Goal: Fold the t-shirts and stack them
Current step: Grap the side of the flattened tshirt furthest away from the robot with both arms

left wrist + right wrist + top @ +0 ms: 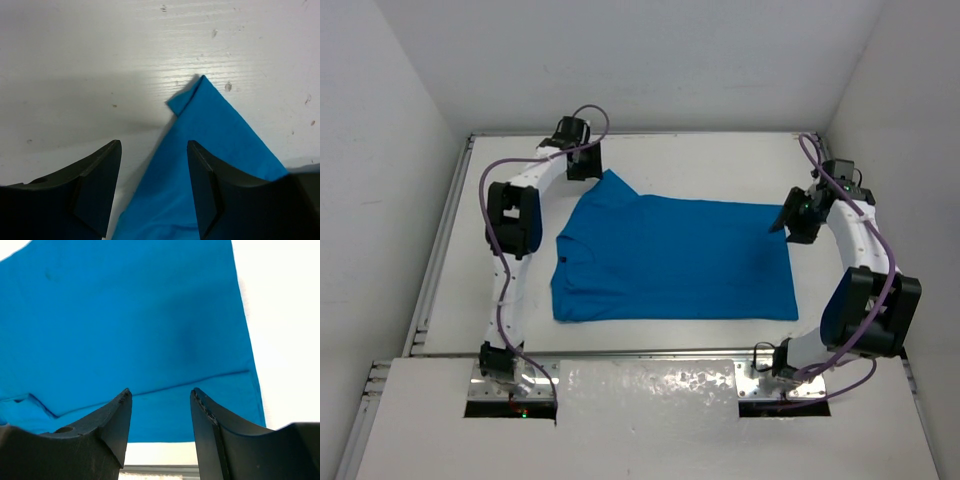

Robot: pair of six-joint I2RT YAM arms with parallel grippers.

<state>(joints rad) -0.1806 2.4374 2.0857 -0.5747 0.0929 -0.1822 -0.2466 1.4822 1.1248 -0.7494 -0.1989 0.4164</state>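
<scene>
Top external view showed the white table (pixel 720 160) filling the middle of the frame. On it the blue t-shirt (pixel 675 260) lay flat at the centre, its long axis running left to right, with what looked like the neck end at the left and the hem at the right. The left gripper (pixel 582 162) hung at the shirt's upper left corner, over the sleeve tip (pixel 612 180) that jutted up from the body. The right gripper (pixel 794 222) stood at the upper right corner, by the hem edge. Each arm was nearest its own end of the upper long edge, and the cloth spread from both tools towards the bottom of the frame, so a fold would probably carry that edge downwards over the rest

Both tools had their jaws parted and held nothing. The left wrist view gave what the overhead could not: the sleeve tip was turned over on itself, with cloth running down between the fingers (pixel 100 190) and bare table at the left. The right wrist view showed the hem stitching (pixel 200 379) crossing just beyond its gripper, and the shirt's edge at the right of that frame. Only the overhead showed the whole outline
</scene>
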